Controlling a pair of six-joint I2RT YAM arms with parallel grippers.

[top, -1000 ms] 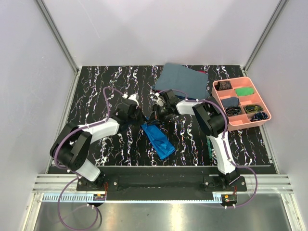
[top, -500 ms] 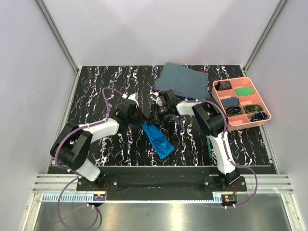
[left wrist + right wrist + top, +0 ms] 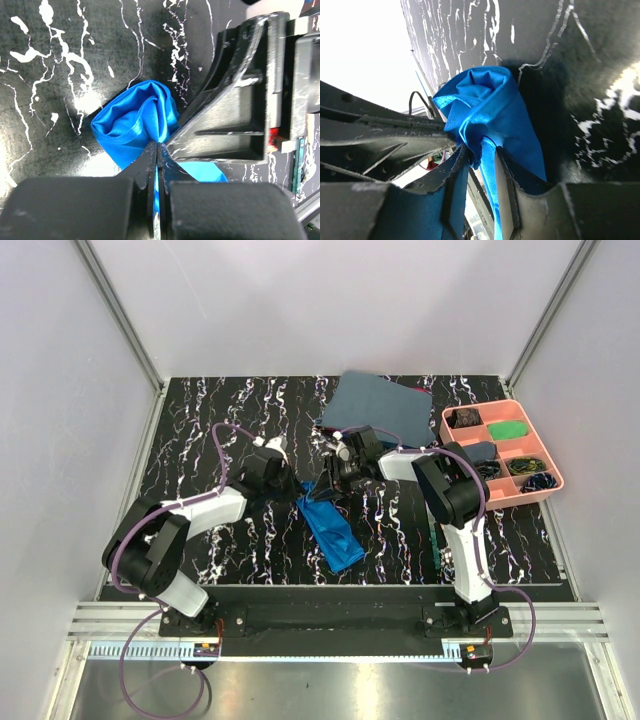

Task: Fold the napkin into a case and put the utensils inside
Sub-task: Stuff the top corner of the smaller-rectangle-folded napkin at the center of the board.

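Diagonally, the napkin (image 3: 332, 528) runs far-left to near-right; left fingers (image 3: 147, 172) clamp its far end, right fingers (image 3: 506, 192) stand apart.

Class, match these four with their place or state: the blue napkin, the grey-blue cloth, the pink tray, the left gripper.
1 napkin
2 grey-blue cloth
3 pink tray
4 left gripper

A right edge of the table
B shut on the napkin
C far edge of the table
D bunched mid-table

Pairs: 1-D, 2-C, 3-A, 4-B
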